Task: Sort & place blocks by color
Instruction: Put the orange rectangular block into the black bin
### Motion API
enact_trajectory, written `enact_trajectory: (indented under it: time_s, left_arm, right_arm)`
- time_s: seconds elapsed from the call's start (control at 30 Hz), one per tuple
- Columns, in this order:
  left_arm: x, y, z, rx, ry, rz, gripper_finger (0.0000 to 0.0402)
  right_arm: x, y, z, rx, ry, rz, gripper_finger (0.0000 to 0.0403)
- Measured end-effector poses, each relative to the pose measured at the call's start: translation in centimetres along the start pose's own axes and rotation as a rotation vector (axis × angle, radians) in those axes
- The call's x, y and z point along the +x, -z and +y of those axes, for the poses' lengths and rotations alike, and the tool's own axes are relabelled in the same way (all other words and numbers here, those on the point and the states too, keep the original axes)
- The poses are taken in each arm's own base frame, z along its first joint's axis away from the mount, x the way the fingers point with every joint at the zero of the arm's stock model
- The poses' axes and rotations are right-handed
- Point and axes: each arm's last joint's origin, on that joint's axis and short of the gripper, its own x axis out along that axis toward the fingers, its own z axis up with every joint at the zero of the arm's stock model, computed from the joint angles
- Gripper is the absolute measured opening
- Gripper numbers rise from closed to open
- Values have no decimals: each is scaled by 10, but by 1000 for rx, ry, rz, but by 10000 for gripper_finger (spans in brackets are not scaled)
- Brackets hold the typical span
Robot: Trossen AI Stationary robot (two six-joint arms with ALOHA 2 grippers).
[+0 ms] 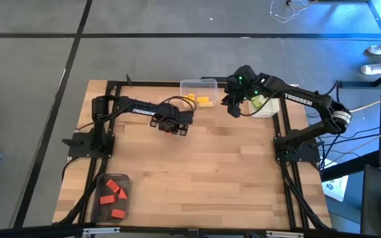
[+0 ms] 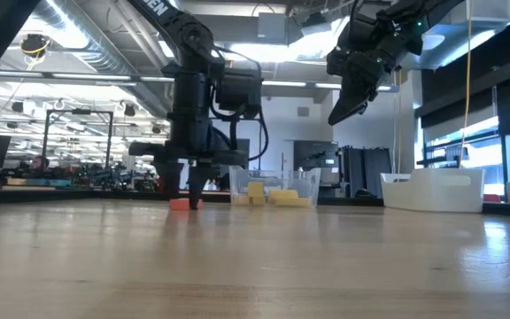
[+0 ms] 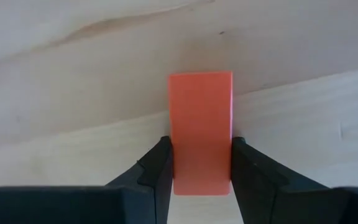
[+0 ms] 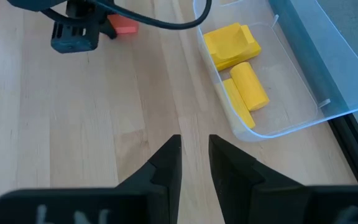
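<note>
Red fills the left wrist view: a single red block (image 3: 201, 132) lies flat on the wooden table (image 1: 230, 172), its long axis running straight out ahead of the left gripper (image 3: 201, 177), whose two fingers (image 3: 157, 168) bracket the near end, one against each long side. The jaws look closed onto the block, so I would call it grasped, though it is still resting on the wood — not yet lifted. In the high view this pair sits near the table's middle-left, toward the far edge, and the left arm is plainly the nearer one.

Its likely destination, as I judge it, is the dark grey container of red blocks (image 1: 112, 194) at the near left corner, well apart from the gripper; the carry would run back toward the near edge.

Farther off, the yellow blocks (image 4: 238, 68) lie in a clear bin (image 1: 200, 84) by the far edge. The right gripper (image 4: 194, 165) hangs high above the table beside that bin, fingers nearly together with a narrow gap and nothing between them. Beyond it a white bin (image 2: 432, 190) stands at the far right, with a light green block (image 1: 259, 102) showing beneath the arm.
</note>
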Motion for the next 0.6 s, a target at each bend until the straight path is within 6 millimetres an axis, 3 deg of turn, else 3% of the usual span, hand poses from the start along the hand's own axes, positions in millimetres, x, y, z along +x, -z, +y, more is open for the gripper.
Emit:
enact_trajectory:
  time_s: [0.27,0.6]
  left_arm:
    - [-6,4,-1,214,19,2,125]
    - [-56,31,7,564,109,44,125]
  right_arm:
    - [0,0,0,-1,0,0,82]
    - [0,-1,0,-1,2,-13,82]
